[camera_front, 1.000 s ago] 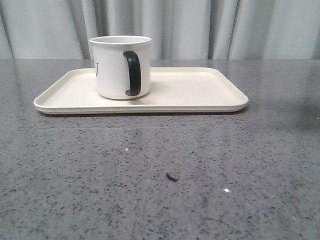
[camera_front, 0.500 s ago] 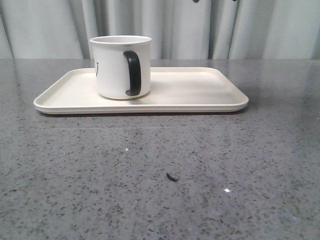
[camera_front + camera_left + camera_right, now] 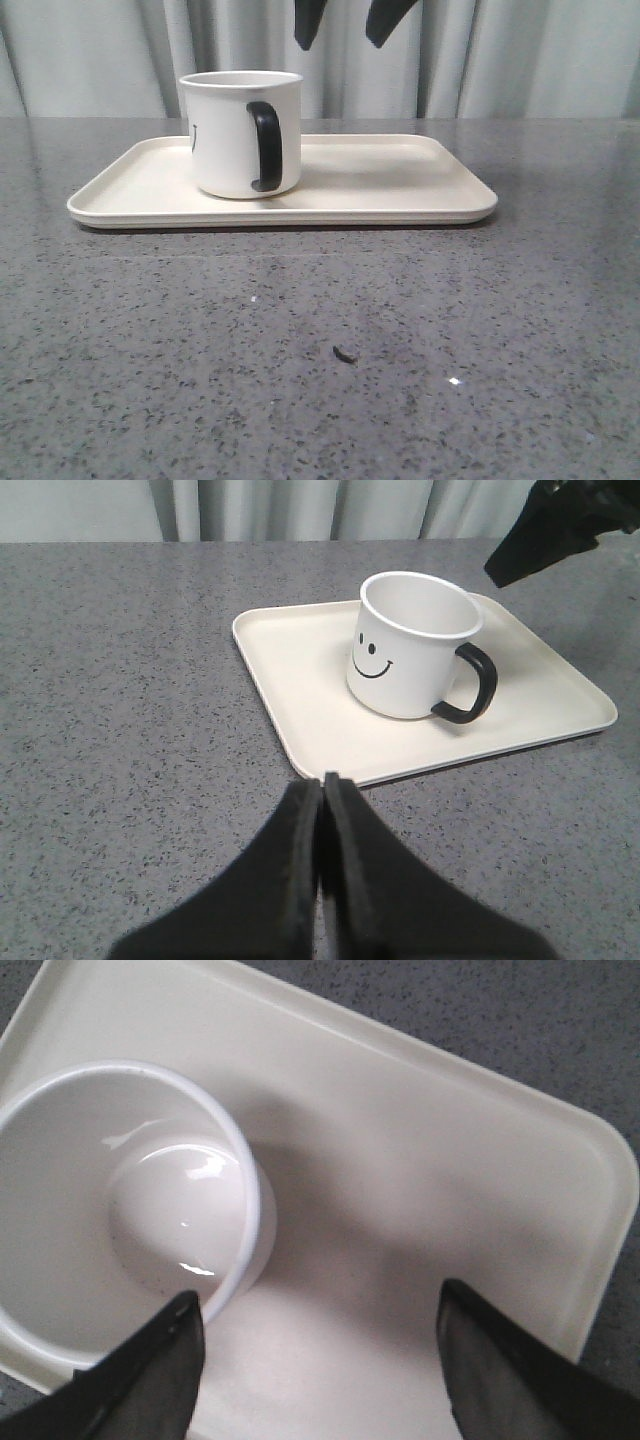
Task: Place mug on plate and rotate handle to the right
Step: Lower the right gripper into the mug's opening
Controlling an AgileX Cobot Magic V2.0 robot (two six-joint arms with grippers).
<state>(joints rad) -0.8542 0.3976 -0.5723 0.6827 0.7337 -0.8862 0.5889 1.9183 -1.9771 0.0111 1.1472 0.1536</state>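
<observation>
1. My right end effector (image 3: 340, 25) has just dropped into the front view, fingers spread, above the plate (image 3: 400, 190)
2. The mug (image 3: 240, 133) stands on the plate, handle (image 3: 265, 146) facing me; rotation remains
3. Left end effector (image 3: 322, 820) is pressed together over the tabletop (image 3: 300, 350)

— What finish do you read on the mug (image 3: 415, 645)?
— I see glossy white glaze, shiny black handle (image 3: 475, 685).
— And the rest?
— Plate (image 3: 400, 195) smooth, satin cream; table (image 3: 320, 350) polished speckled grey stone.
</observation>
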